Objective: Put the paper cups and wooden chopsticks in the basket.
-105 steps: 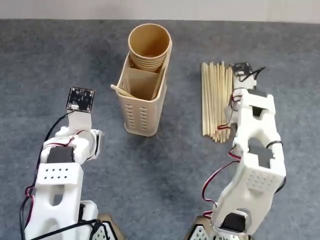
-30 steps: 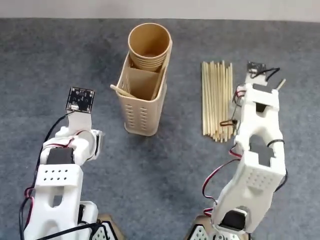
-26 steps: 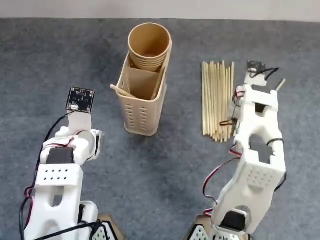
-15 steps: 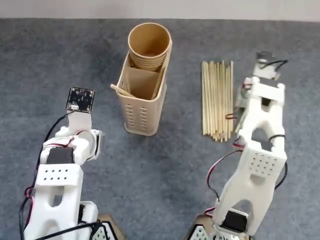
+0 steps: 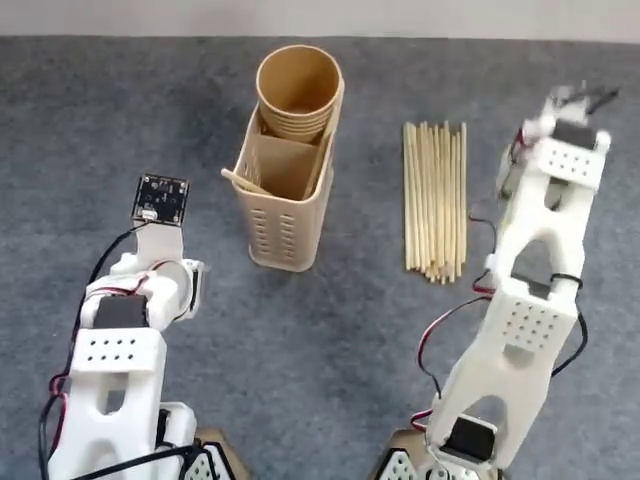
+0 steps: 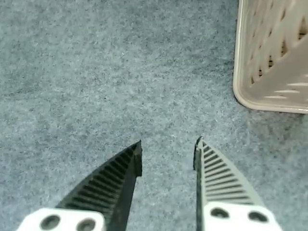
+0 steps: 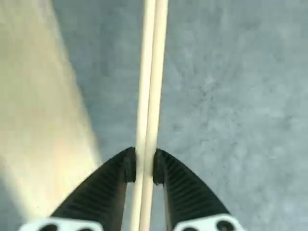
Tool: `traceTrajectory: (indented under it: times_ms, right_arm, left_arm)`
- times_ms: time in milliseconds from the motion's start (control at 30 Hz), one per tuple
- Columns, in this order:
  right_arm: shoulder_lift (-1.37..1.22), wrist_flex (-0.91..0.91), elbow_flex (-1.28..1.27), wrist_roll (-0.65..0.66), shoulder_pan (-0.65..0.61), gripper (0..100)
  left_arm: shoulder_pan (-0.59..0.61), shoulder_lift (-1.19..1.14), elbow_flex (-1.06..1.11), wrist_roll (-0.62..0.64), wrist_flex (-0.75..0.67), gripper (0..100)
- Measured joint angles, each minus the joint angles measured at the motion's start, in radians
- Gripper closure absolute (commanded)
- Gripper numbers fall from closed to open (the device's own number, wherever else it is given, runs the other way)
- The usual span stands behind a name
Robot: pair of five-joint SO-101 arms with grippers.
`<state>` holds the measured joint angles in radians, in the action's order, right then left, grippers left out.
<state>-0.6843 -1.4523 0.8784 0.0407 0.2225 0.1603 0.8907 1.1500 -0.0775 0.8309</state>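
A beige slotted basket [image 5: 285,215] stands mid-table, with a stack of paper cups [image 5: 298,90] in its far compartment and one chopstick [image 5: 238,181] poking out of the near one. To its right, a pile of wooden chopsticks [image 5: 435,200] lies on the carpet. My right arm [image 5: 560,160] is raised beside that pile. Its gripper [image 7: 143,166] is shut on two chopsticks [image 7: 151,72], which run straight out between the fingers. My left gripper [image 6: 168,147] hangs open over bare carpet, close to the basket's base [image 6: 272,57], holding nothing.
Grey carpet covers the table. The left arm [image 5: 130,320] stays at the front left, well short of the basket. A blurred tan mass [image 7: 38,96] lies beside the held chopsticks in the right wrist view. Open carpet lies between basket and pile.
The right arm has risen from the right edge of the chopstick pile and swung right and back, carrying two chopsticks. The left arm has not moved.
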Motion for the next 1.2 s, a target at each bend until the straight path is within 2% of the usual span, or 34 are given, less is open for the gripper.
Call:
traceTrajectory:
  times_ms: [167,367,533,633,867,1200]
  right_arm:
    - [0.178,-0.147,0.313,-0.123,-0.120,99.5]
    - [0.253,-0.213,0.710,-0.236,-0.367,99.5]
    - [0.269,-0.167,0.783,-0.250,-0.575,99.5]
    - [0.261,-0.152,0.783,-0.253,-0.655,99.5]
    - [0.123,-0.101,0.787,-0.253,-0.743,99.5]
    - [0.066,-0.087,0.787,-0.204,-0.747,99.5]
  left_arm:
    - [0.000,0.000,0.000,0.000,0.000,80]
    - [0.000,0.000,0.000,0.000,0.000,80]
    - [0.000,0.000,0.000,0.000,0.000,80]
    - [0.000,0.000,0.000,0.000,0.000,80]
    - [0.000,0.000,0.000,0.000,0.000,80]
    - [0.000,0.000,0.000,0.000,0.000,80]
